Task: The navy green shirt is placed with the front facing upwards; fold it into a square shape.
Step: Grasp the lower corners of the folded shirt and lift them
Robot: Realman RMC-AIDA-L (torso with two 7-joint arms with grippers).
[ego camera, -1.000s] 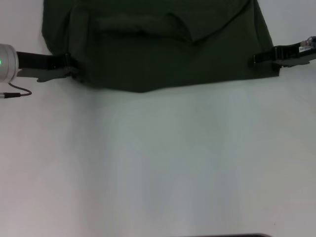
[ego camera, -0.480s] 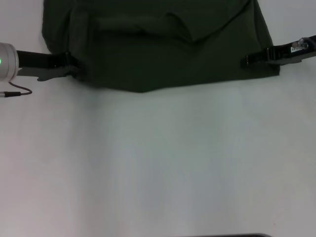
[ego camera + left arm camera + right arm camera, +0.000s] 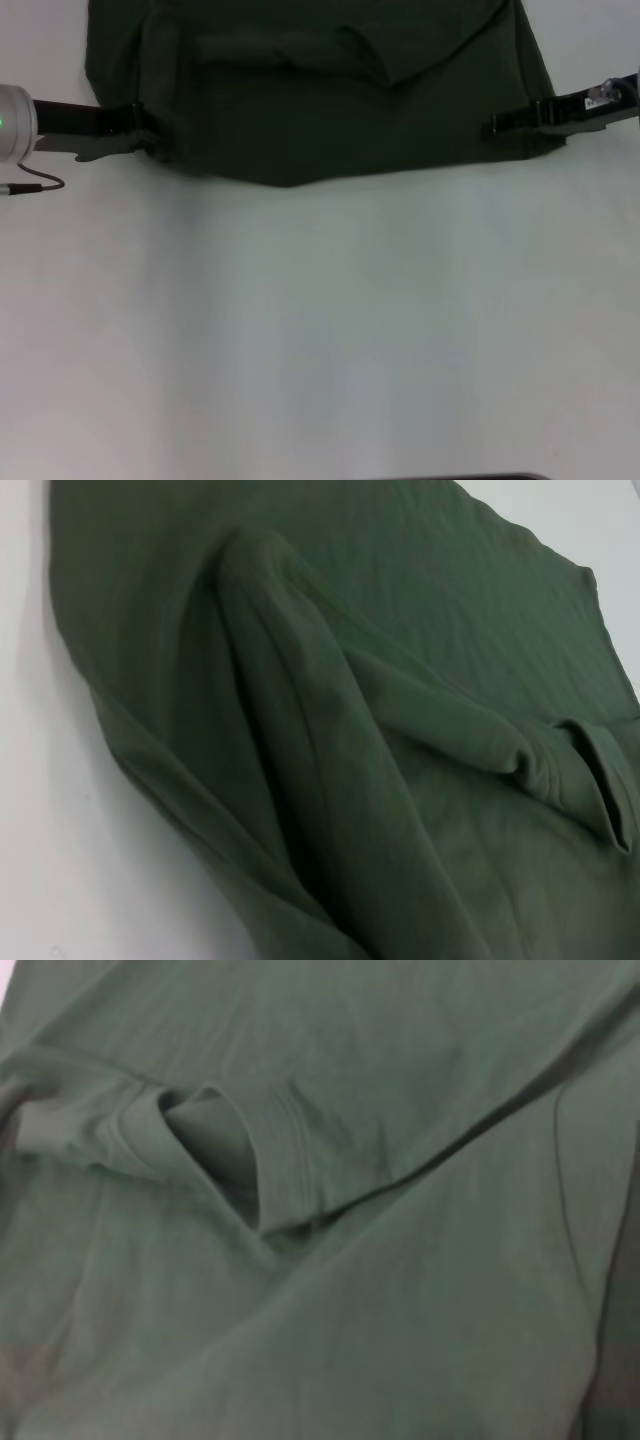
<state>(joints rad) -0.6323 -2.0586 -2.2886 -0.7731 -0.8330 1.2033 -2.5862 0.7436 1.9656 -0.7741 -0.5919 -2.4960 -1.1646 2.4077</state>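
Observation:
The navy green shirt lies at the far side of the white table, partly folded, with plain green cloth upward and a curved fold across its middle. My left gripper sits at the shirt's near left edge, touching the cloth. From the right, my right gripper reaches in over the shirt's near right corner. The left wrist view is filled by the shirt, with a long raised ridge of cloth. A sleeve opening and creases of the shirt fill the right wrist view. No lettering shows.
The white table stretches bare from the shirt's near edge toward me. A thin cable hangs by the left arm at the left border. A dark strip shows at the bottom edge.
My right gripper has slid leftward from the shirt's right edge onto its near right corner. The left gripper and the shirt have stayed almost where they were.

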